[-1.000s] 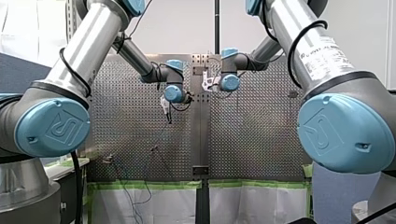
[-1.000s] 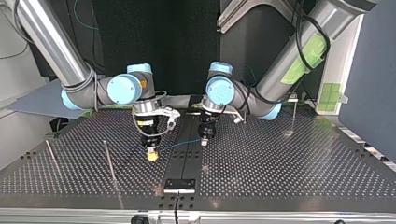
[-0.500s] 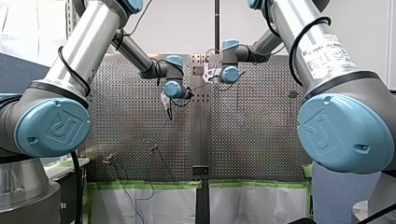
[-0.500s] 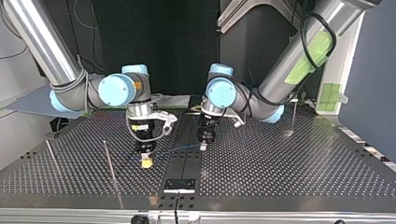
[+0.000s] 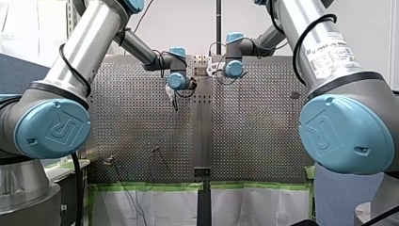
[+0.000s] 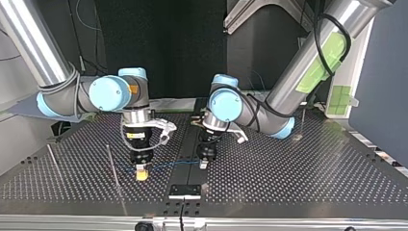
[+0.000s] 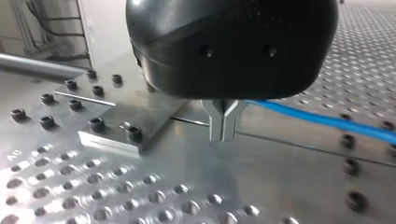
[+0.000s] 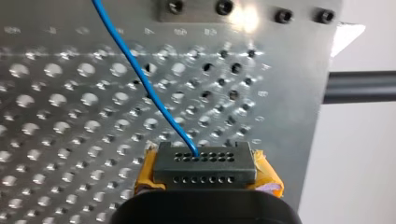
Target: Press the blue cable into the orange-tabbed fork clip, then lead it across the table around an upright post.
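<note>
The thin blue cable (image 6: 168, 164) runs taut between my two grippers, low over the perforated table (image 6: 298, 178). At the top view's left, my right gripper (image 6: 141, 174), with yellow pads, is shut on the cable. In the right wrist view the cable (image 8: 140, 79) enters the dark perforated fingertips (image 8: 205, 158) of my right gripper (image 8: 205, 167). My left gripper (image 6: 203, 164) is over the central rail. Its metal fingers (image 7: 223, 126) are shut, and the cable (image 7: 327, 121) leads out beside them. I cannot make out any orange-tabbed clip.
Thin upright posts stand at the top view's left (image 6: 113, 166), far left (image 6: 53, 161) and back right (image 6: 302, 120). A dark plate (image 6: 185, 190) sits on the central rail (image 6: 191, 144) near that view's front edge. A bolted bracket (image 7: 116, 126) lies beside my left gripper.
Both grippers have moved together toward the top view's front edge and a little to its left, carrying the cable stretched between them. Both stay shut.
</note>
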### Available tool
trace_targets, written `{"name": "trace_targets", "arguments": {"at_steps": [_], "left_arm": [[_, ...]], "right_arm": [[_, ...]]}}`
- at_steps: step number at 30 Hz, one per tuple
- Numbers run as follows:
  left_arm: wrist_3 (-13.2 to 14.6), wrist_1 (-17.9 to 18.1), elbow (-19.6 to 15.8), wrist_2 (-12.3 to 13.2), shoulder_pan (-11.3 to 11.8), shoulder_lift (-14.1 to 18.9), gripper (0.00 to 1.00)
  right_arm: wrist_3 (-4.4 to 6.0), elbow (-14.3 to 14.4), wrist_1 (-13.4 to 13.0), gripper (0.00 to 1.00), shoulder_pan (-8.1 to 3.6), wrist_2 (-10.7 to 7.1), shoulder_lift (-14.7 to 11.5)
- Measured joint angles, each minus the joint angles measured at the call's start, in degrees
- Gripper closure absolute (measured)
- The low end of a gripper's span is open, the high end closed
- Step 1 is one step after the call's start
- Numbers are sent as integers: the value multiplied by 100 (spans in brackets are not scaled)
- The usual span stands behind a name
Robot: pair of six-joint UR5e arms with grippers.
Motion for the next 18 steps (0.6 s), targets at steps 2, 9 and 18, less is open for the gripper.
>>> {"name": "trace_targets", "arguments": {"at_steps": [2, 9, 18], "left_arm": [[-75, -2, 40, 62, -2, -1, 100], [-430, 2, 73, 302, 27, -10, 100], [-899, -11, 383, 510, -3, -28, 100]], "right_arm": [[6, -18, 13, 100, -17, 1, -23], [25, -34, 39, 100, -89, 2, -85], [57, -36, 52, 100, -219, 10, -178]]}}
